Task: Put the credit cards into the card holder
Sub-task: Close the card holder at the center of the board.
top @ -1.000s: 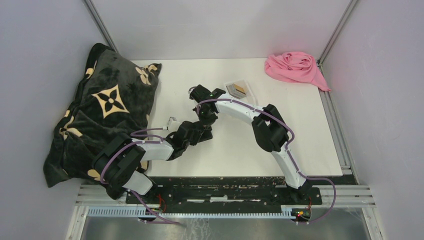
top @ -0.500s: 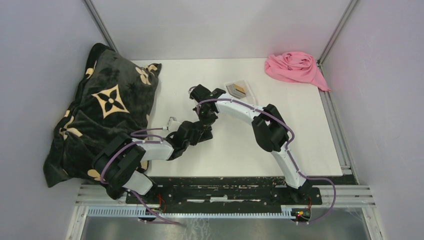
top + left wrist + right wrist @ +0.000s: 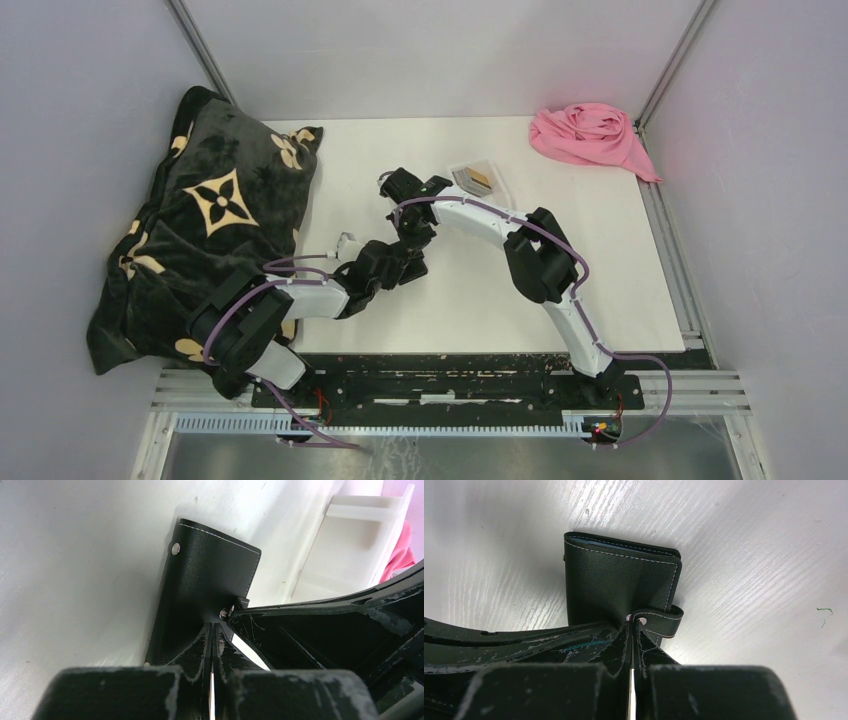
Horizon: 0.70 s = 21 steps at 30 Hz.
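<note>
The overhead camera shows me both arms bent inward to one spot on the white table (image 3: 620,270), a little left of centre. The left gripper (image 3: 408,262) and the right gripper (image 3: 412,228) come tip to tip there, and what lies under them is hidden from this angle. Just beyond the right wrist sits the clear tray (image 3: 503,180) with the credit cards (image 3: 479,179) in it, a tan one on top (the rest I make out only as a grey edge). A black cushion (image 3: 200,220) with tan flowers lies along the left side. A pink cloth (image 3: 590,135) is at the far right corner.

On the left wrist feed, the card holder (image 3: 205,575) lies folded on the table, black with pale stitching and a stud near one far corner. My left fingers (image 3: 192,652) are pressed together with only a hairline between them, their tips at the holder's near edge beside a snap. I cannot tell whether any leather is nipped between them. The right gripper's finger comes in from the right to the same spot.

On the right wrist feed, the holder shows blue lining along its far edge. Its strap (image 3: 666,617) curls round from the right side, unfastened. The right fingers (image 3: 649,650), closed just as tightly, end at the strap's snap.
</note>
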### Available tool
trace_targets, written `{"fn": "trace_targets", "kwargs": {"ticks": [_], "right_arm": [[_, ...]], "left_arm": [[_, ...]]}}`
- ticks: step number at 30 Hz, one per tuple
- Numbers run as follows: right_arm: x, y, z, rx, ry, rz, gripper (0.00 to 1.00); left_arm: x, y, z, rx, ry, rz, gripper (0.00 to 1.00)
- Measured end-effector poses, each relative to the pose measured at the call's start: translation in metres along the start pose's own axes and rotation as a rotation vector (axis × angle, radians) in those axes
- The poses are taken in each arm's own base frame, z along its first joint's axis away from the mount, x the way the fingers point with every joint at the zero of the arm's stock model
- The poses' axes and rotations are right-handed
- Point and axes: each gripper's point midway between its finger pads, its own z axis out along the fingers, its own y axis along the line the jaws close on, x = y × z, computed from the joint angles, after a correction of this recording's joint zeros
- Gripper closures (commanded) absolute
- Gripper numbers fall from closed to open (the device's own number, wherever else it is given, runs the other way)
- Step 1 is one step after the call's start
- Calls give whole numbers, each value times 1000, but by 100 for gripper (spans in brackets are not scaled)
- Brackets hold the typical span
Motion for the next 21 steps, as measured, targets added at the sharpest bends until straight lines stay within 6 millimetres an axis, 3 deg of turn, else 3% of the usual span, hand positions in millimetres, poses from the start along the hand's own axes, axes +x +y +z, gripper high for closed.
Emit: {"fn": "trace_targets", "kwargs": {"ticks": [21], "right_arm": [[0,4,2,3,-4,-10,99]], "left_arm": [[-2,1,-3,-2,-4,11,96]]}}
